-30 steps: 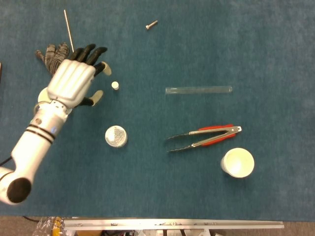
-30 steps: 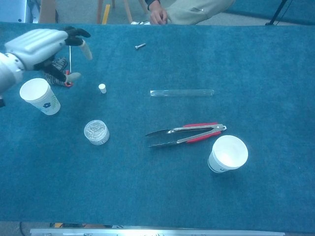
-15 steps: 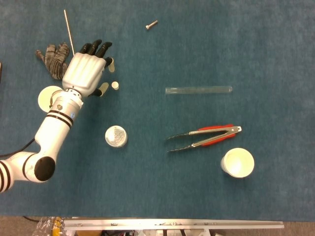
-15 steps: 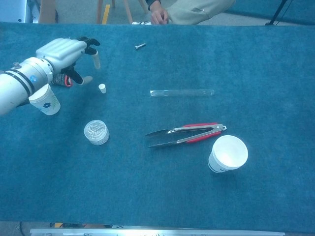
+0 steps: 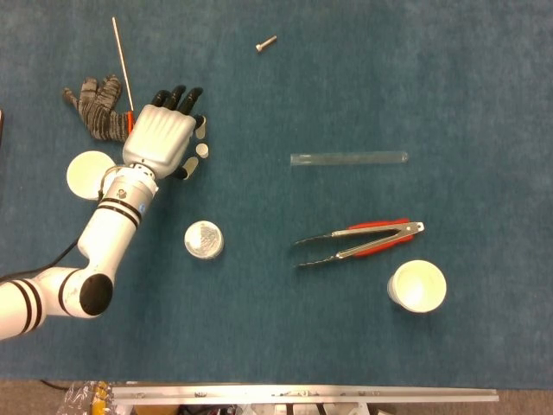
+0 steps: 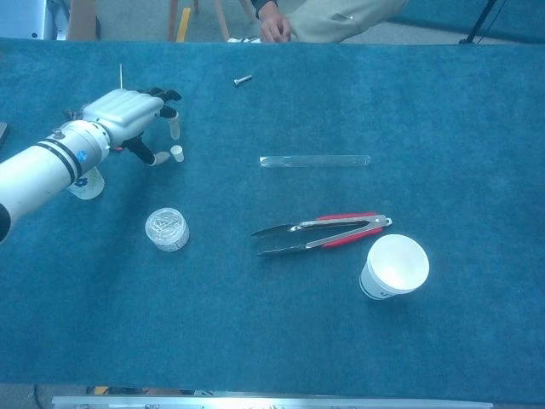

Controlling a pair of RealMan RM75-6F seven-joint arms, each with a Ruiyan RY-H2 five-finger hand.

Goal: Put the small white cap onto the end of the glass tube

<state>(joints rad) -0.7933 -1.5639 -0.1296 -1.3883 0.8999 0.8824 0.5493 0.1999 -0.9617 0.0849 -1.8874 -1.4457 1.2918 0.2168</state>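
Small white cap [image 5: 202, 150] sits on the blue table [image 5: 346, 78] toward its left edge, just beside the left hand's [image 5: 162, 138] fingertips [image 5: 200, 130]; whether they touch it, I cannot tell. That hand holds nothing, fingers apart and curved around the cap. Glass tube [image 5: 348, 159] lies well apart, nearer the table's middle. The right hand is out of sight.

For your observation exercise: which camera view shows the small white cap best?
The chest view: the small white cap stands clear beside the left hand. The head view shows the cap from above, crowded against the fingers.
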